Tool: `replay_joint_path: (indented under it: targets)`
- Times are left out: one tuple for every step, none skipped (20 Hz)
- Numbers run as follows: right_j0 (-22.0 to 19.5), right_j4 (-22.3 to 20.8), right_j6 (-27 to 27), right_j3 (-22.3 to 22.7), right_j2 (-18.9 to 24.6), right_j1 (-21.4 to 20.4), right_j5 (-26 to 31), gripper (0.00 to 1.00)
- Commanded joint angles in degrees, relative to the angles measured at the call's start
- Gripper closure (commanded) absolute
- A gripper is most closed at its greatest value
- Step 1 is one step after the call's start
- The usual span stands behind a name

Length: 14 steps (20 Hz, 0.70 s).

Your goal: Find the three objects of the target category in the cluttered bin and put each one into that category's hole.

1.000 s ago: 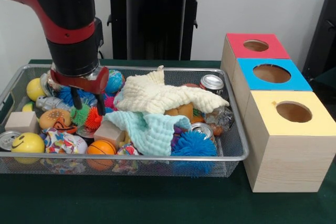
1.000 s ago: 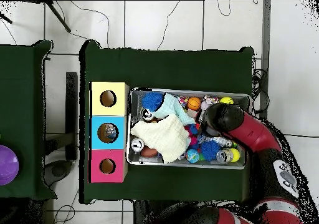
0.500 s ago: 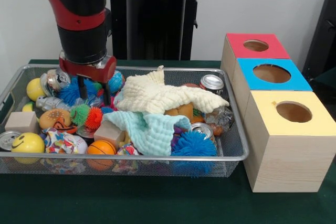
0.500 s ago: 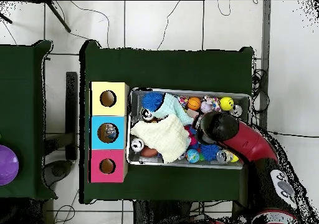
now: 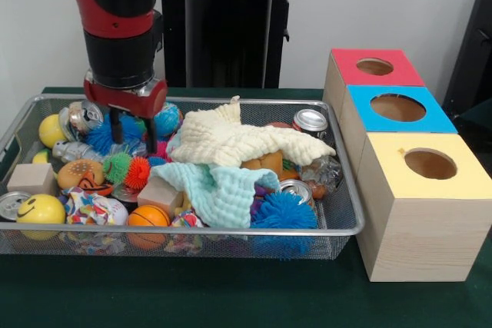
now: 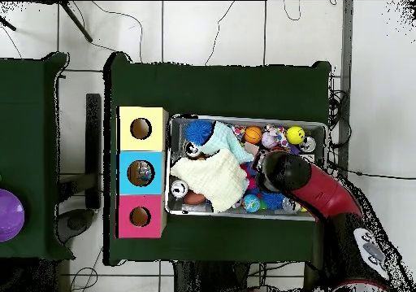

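Observation:
A wire mesh bin (image 5: 231, 230) is packed with balls, cans, blocks and cloths. My gripper (image 5: 133, 131) hangs open over the bin's back left part, its black fingers (image 5: 151, 138) just above a blue spiky ball (image 5: 104, 136), with nothing held. Below it lie a green spiky ball (image 5: 117, 167) and a red spiky ball (image 5: 138, 172). A cream cloth (image 5: 238, 140) and a teal cloth (image 5: 223, 190) cover the middle. In the overhead view the arm (image 6: 284, 172) hides the gripper over the bin (image 6: 244, 117).
Three wooden boxes with round holes stand beside the bin: red (image 5: 373, 67), blue (image 5: 396, 109), yellow (image 5: 427, 167). Also in the bin are cans (image 5: 310, 120), a smiley ball (image 5: 40, 209), a small basketball (image 5: 147, 217), wooden blocks (image 5: 31, 178) and another blue spiky ball (image 5: 284, 209).
My gripper has shifted slightly toward the bin's back, still open and empty. The objects in the bin look unmoved.

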Motion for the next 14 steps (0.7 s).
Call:
replay_joint_path:
  targets:
    - [-2.06,-1.76,7.38,4.34,3.49,2.56,-4.88,0.0]
    - [-1.74,-1.74,7.75,4.25,3.3,2.83,-5.22,0.0]
    - [-1.39,-1.8,8.07,4.23,3.01,2.99,-5.6,0.0]
    - [-1.07,-1.79,8.31,3.92,2.85,3.4,-5.83,0.0]
    - [-0.76,-1.84,8.71,4.34,2.71,3.4,-6.52,0.0]
    - [-0.35,-1.71,9.12,4.21,2.55,3.7,-6.77,0.0]
    - [-0.09,-1.59,9.5,4.35,2.36,3.72,-7.11,0.0]
    - [0.07,-1.47,9.67,4.27,2.36,3.91,-7.25,0.0]
    - [0.13,-1.36,9.68,4.33,2.49,4.05,-7.29,0.0]
    - [0.32,-1.29,9.72,4.2,2.41,4.1,-7.14,0.0]
    - [0.51,-1.23,9.83,4.34,2.38,4.09,-7.25,0.0]
    - [0.55,-1.13,9.97,4.46,2.43,4.13,-7.49,0.0]
    - [0.55,-1.11,10.16,4.99,2.51,3.93,-8.17,0.0]
    - [0.91,-1.27,10.5,5.19,2.28,4.01,-9.07,0.0]
